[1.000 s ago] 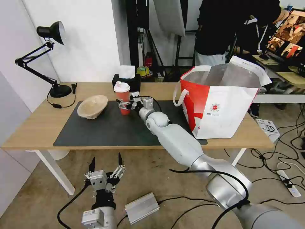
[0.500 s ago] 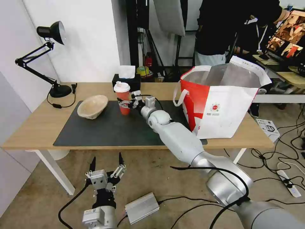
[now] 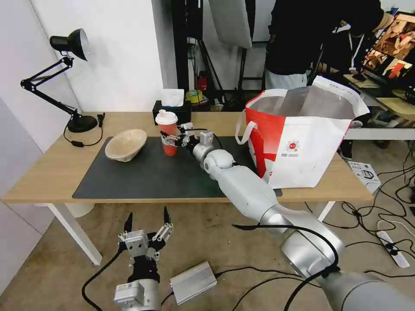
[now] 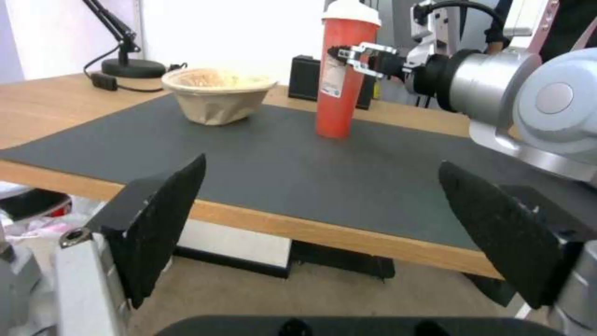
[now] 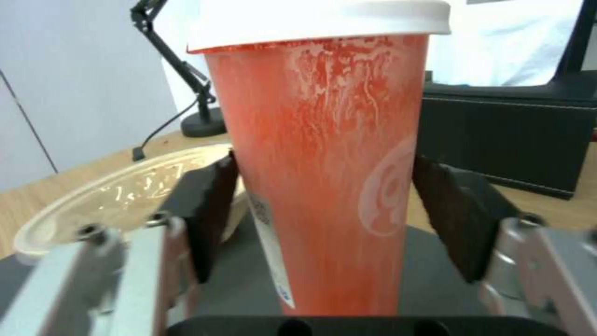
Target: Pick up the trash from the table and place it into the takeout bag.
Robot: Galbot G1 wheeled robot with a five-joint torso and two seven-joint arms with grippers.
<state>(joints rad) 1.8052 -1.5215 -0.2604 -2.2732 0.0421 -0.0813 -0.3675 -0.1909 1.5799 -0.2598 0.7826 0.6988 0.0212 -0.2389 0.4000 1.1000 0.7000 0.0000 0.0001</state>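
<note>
Head view, items by size, clock bearings taken on that picture.

1. Worktop point(image 3: 52, 172): long light-wood top on white legs, a dark grey mat point(image 3: 142, 177) over its middle.
2. Takeout bag point(image 3: 302, 142): boxy, white and red, foil-lined, mouth open upward; stands at the 3 o'clock end of the worktop with its near corner on the mat edge.
3. My right arm: reaches from 5 o'clock across the mat toward the centre.
4. Beige pulp bowl point(image 3: 126, 144): on the mat's 9 o'clock part, tilted, near the cup but apart from it.
5. Black tissue box point(image 3: 173, 110): at the worktop's 12 o'clock edge behind the cup; not trash.
6. Red cup with white lid point(image 3: 167, 131): upright on the mat, between the bowl and the bag.
7. My right hand point(image 3: 169, 139): around the cup at mid-height, a pad on either side. In the right wrist view the left pad point(image 5: 211, 214) meets the cup wall; the other sits at or just off it. I judge the hold closing, not yet firm.
8. My left hand point(image 3: 146, 221): parked low before the worktop at 7 o'clock, spread wide, holding nothing.

Step in hand, by my judgement: grasping the cup. The next move calls for a firm squeeze, a straight lift, then carriage toward 3 o'clock, above the bag rim.
</note>
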